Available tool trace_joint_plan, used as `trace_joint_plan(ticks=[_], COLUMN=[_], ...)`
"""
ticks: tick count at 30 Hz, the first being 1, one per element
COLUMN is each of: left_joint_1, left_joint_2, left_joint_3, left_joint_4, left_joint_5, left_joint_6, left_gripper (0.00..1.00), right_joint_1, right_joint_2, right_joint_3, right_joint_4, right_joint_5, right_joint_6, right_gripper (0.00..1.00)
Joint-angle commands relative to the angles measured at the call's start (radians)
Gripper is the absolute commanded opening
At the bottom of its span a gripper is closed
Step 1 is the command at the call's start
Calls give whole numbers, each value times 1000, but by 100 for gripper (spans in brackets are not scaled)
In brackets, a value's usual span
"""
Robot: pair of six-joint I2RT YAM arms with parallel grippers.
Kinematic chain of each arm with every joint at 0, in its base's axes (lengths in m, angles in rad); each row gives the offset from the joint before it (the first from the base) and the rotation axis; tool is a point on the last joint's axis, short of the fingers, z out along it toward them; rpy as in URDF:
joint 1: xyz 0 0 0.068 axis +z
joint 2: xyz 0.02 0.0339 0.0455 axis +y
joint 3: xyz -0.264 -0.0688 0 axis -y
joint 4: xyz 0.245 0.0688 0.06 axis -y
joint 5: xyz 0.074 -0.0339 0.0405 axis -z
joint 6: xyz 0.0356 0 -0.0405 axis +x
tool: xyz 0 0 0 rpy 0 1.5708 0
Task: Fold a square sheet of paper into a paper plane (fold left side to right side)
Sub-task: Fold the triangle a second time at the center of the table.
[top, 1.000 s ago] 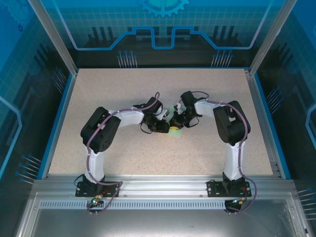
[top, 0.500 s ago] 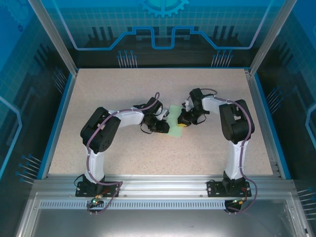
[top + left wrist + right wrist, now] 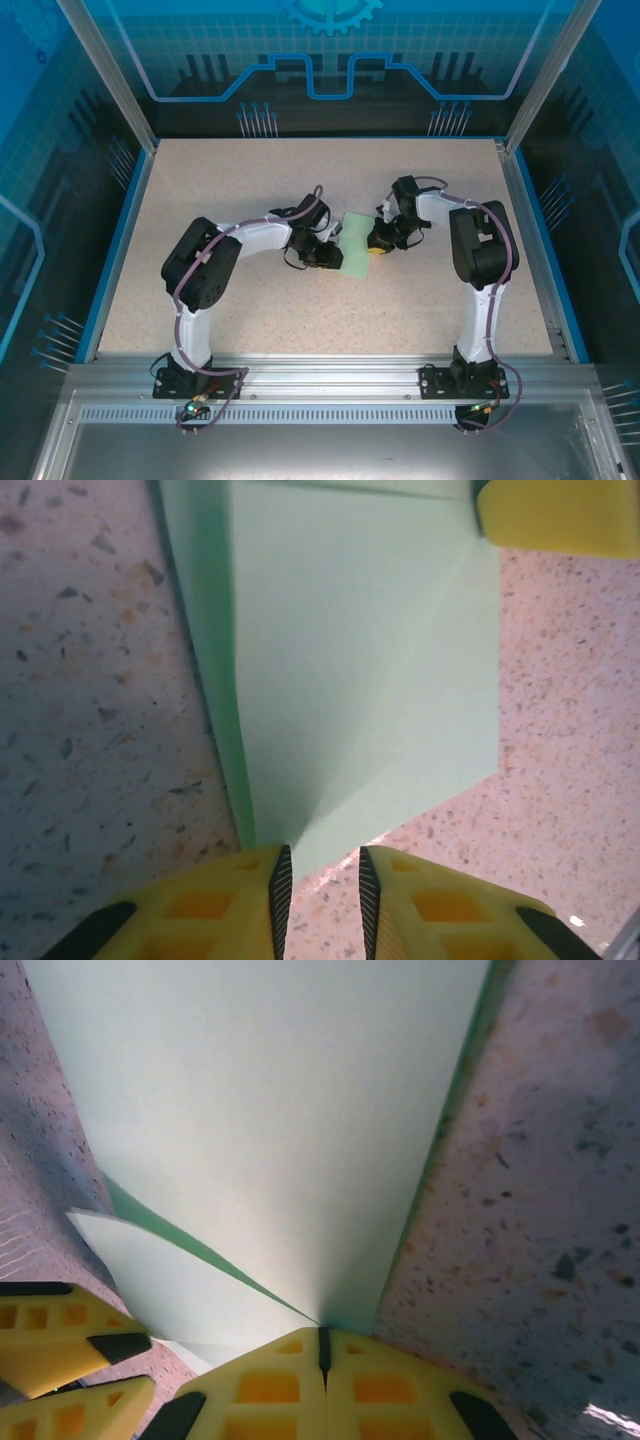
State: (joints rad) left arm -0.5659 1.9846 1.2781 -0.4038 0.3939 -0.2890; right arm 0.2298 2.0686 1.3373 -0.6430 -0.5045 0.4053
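The square sheet of paper point(image 3: 357, 232) lies partly folded at mid-table between both grippers, pale mint green. In the left wrist view the paper point(image 3: 370, 680) shows a diagonal crease, and its near corner reaches the mouth of my left gripper point(image 3: 322, 865). That gripper is open by a narrow gap with speckled table showing through. My right gripper point(image 3: 322, 1335) is shut, and the paper point(image 3: 270, 1130) has its raised upper layer running into the jaw line, with a lower flap at the left. From above, the left gripper point(image 3: 338, 258) and right gripper point(image 3: 377, 247) flank the sheet.
The speckled beige table point(image 3: 250, 310) is bounded by a blue rim point(image 3: 115, 250) and metal frame posts point(image 3: 110, 80) at the back corners. One yellow finger of the other gripper point(image 3: 560, 515) shows at the paper's far corner in the left wrist view.
My right gripper has moved right and slightly away, staying shut, and more of the green sheet now shows between the grippers. The left arm has hardly moved; its jaws have parted a little.
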Motion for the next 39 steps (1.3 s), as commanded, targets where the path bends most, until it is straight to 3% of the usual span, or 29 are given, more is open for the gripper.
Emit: trace_joint_plan(ticks=[1, 17, 27, 39], left_joint_1=[-9, -73, -56, -10], left_joint_2=[-57, 205, 190, 138], left_joint_3=[93, 346, 266, 129], left_joint_4=[-72, -140, -108, -5], left_joint_5=[60, 74, 35, 152], left_joint_6=[3, 42, 28, -20], left_gripper=[29, 29, 29, 29], right_joint_1=[-13, -13, -13, -12], right_joint_2=[43, 51, 54, 60], right_joint_3=[10, 18, 16, 13], right_joint_4=[-38, -49, -56, -61], right_joint_5=[47, 54, 66, 72], right_joint_6=[-17, -16, -21, -23], right_gripper=[2, 2, 2, 2])
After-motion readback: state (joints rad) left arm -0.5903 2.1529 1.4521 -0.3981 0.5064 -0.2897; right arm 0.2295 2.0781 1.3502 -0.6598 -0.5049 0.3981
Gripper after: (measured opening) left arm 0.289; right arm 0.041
